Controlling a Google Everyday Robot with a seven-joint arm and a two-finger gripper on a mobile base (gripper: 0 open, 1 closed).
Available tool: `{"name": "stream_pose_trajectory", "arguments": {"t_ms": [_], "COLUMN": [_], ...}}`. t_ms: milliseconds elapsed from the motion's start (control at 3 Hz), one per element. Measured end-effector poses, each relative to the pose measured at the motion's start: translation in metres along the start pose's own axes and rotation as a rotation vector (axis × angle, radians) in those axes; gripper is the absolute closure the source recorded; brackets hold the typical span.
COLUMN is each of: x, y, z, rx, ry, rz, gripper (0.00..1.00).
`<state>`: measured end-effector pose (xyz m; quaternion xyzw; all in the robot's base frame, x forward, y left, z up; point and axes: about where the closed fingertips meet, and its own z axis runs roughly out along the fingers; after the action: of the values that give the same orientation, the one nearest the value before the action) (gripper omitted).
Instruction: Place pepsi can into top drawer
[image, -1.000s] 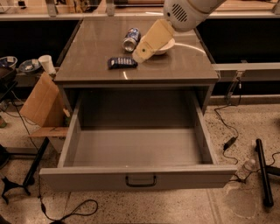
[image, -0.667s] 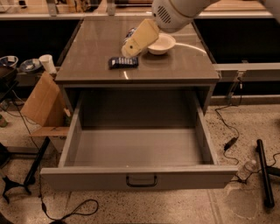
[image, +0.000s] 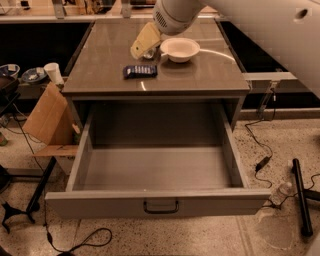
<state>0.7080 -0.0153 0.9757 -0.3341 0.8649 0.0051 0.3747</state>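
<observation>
My gripper (image: 144, 44), cream-coloured, hangs over the back middle of the cabinet top (image: 200, 80), just left of the white bowl (image: 180, 49). The pepsi can is partly hidden behind the gripper, at the spot where it lay before. I cannot tell whether the gripper touches or holds it. The top drawer (image: 155, 167) of the grey cabinet is pulled fully out toward me and is empty. Its flat front panel carries a small dark handle (image: 160, 206).
A flat dark blue snack packet (image: 140, 71) lies on the cabinet top in front of the gripper. A cardboard box (image: 47, 120) and a paper cup (image: 52, 72) stand to the left. Cables and a black pole (image: 301, 195) lie on the floor at right.
My gripper has moved left and down from over the bowl onto the can's spot. The can is now partly covered and the bowl shows fully. The drawer has not moved.
</observation>
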Motion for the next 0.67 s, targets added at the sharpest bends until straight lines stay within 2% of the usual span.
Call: {"name": "stream_pose_trajectory", "arguments": {"t_ms": [333,667], "x": [0.0,-0.011], "y": [0.0,0.002], "z": [0.0,0.014], "rx": [0.0,0.032], "ry": [0.0,0.037], "rz": [0.0,0.026], "gripper": [0.0,0.0]}}
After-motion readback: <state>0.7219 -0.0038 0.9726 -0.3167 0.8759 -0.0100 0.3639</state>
